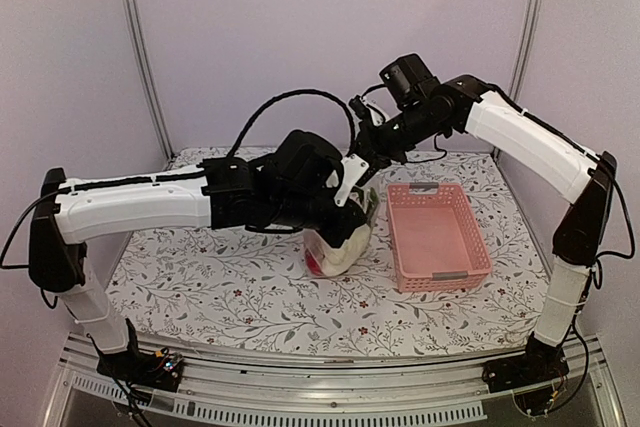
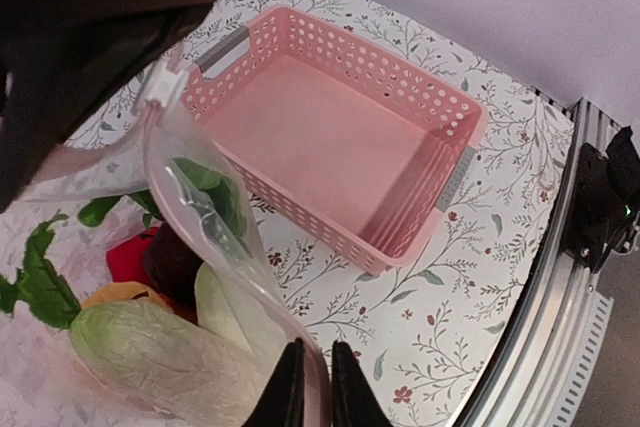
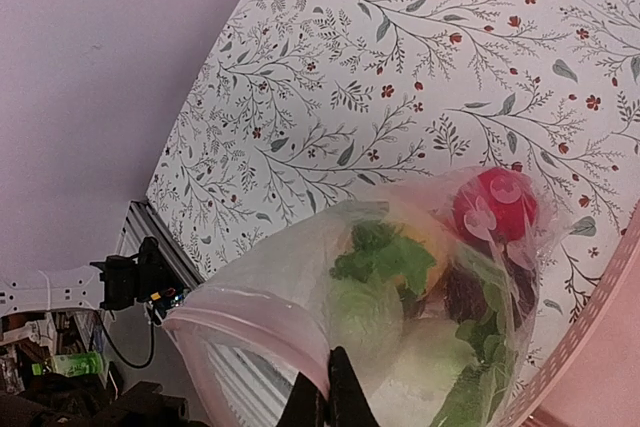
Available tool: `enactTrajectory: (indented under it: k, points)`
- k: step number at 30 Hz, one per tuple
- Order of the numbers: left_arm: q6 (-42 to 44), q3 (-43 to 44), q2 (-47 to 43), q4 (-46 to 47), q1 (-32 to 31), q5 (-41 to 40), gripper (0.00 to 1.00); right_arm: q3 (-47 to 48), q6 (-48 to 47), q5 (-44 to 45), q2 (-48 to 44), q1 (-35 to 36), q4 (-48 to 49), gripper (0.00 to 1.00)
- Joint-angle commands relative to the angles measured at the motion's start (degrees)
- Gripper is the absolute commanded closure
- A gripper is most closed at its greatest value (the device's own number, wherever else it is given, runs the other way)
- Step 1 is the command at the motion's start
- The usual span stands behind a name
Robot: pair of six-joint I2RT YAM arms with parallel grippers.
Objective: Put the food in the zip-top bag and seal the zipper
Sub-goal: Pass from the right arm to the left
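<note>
Both pairs of jaws are pinched on the zipper (image 3: 245,312). The left gripper (image 2: 312,392) shows its fingers drawn to a thin slit with the pinkish strip between them. The right gripper (image 3: 325,402) is fully closed on the strip further along the mouth. Whether either pinch takes both lips or only one cannot be told.

The bag (image 1: 340,242) hangs from these two holds with its belly on the table (image 1: 220,287). It sits on the left-arm side of the basket (image 1: 437,237), near its long wall. The basket holds nothing. The food (image 2: 150,357) is inside the bag: a pale lettuce-like piece, leafy greens, a red round one (image 3: 495,202) and something dark next to it. Packing looks finished and sealing looks like the step in hand, as the mouth gapes between the grips.

The film is likely thin, limp and slick, with no shape of its own. The toys seem light, yet heavy enough to drag the mouth down and skew it. The zipper is probably the only stiff part, so it is the place to hold, pinched squarely across with both tracks inside the pads. One grip could anchor an end while the other runs along. Too loose a pinch would slip off, and too tight a one would bunch the film. A leaf near the rim could foul the track.
</note>
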Motion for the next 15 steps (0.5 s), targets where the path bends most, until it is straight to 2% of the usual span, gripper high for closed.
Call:
enactTrajectory:
  k: [1, 2, 4, 7, 9, 12, 15]
  points:
    - [1.1, -1.6, -0.3, 3.4, 2.6, -1.7, 0.95, -2.1, 0.1, -2.7, -2.0, -0.4, 0.0, 1.0]
    - [1.5, -1.7, -0.8, 3.5, 2.8, -1.9, 0.98, -2.2, -0.1, -3.1, -2.2, -0.4, -0.2, 1.0]
    - [2.4, -1.6, -2.1, 3.1, 3.0, -2.2, 1.0, -2.1, -0.7, -4.0, -2.7, -1.0, -0.3, 0.93]
    - [4.4, -1.6, -4.6, 1.5, 3.5, -2.2, 1.0, -2.1, -1.4, -6.5, -4.3, -3.2, -0.2, 0.63]
    - [5.5, -1.8, -6.6, -0.3, 4.1, -2.0, 1.0, -3.3, -3.1, -7.5, -6.3, -4.8, 1.1, 0.53]
    - [7.5, -2.8, -9.6, -2.5, 5.4, 1.5, 1.0, -9.0, -6.9, -7.2, -11.8, -6.6, 5.5, 0.45]
    - [10.5, -4.3, -12.0, -4.9, 6.2, 5.8, 1.0, -16.4, -9.6, -8.4, -17.7, -8.9, 10.8, 0.44]
